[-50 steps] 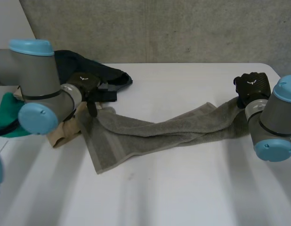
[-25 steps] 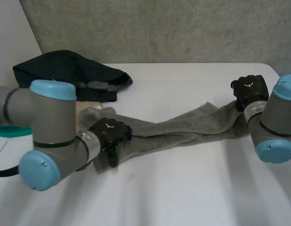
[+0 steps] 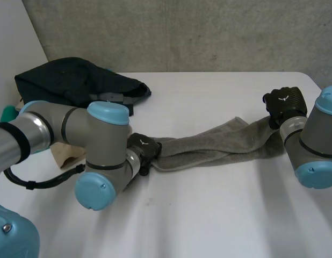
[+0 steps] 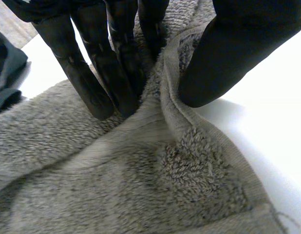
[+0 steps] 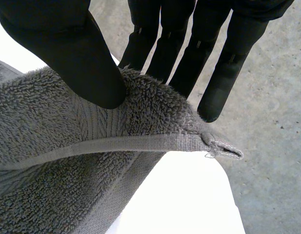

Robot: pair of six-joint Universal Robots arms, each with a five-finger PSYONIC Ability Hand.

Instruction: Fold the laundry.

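A grey towel (image 3: 219,142) lies bunched in a long strip across the white table (image 3: 209,215). My left hand (image 3: 144,149) is at the towel's front edge, well in from its left end. In the left wrist view its fingers (image 4: 87,73) and thumb (image 4: 238,48) pinch a raised fold of the towel's (image 4: 141,195) hemmed edge. My right hand (image 3: 284,103) holds the right end, lifted a little off the table. In the right wrist view its thumb (image 5: 67,53) presses the towel (image 5: 53,146) against the fingers, just behind a corner (image 5: 223,148) that sticks out.
A dark garment (image 3: 80,80) is heaped at the table's far left. A beige cloth (image 3: 66,153) lies partly behind my left arm, with something green (image 3: 7,114) at the left edge. A grey wall stands behind the table.
My left arm swung from the towel's far left end toward the middle and its hand closed on the towel, whose left part now lies under the arm. The right hand has barely moved.
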